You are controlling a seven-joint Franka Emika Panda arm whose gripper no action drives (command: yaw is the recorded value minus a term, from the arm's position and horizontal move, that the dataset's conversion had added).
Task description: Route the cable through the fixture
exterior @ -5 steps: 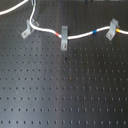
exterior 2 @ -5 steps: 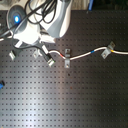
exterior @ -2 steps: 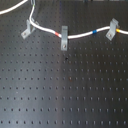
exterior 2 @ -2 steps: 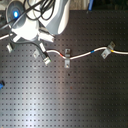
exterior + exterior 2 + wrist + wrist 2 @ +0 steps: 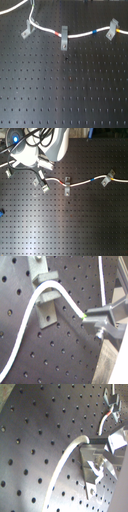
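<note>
The white cable runs across the perforated board, with a red band, a blue band and a yellow band. The fixture is the darker slanted clip at the first exterior view's left; it also shows in the second exterior view. The cable crosses its top in the first wrist view. My gripper hangs just above and beside the fixture, shut on the cable. The gripper is out of the first exterior view.
An upright grey bracket and a paler slanted bracket carry the cable further along. The robot's white body fills the second exterior view's upper left. A small blue object sits at the second exterior view's left edge.
</note>
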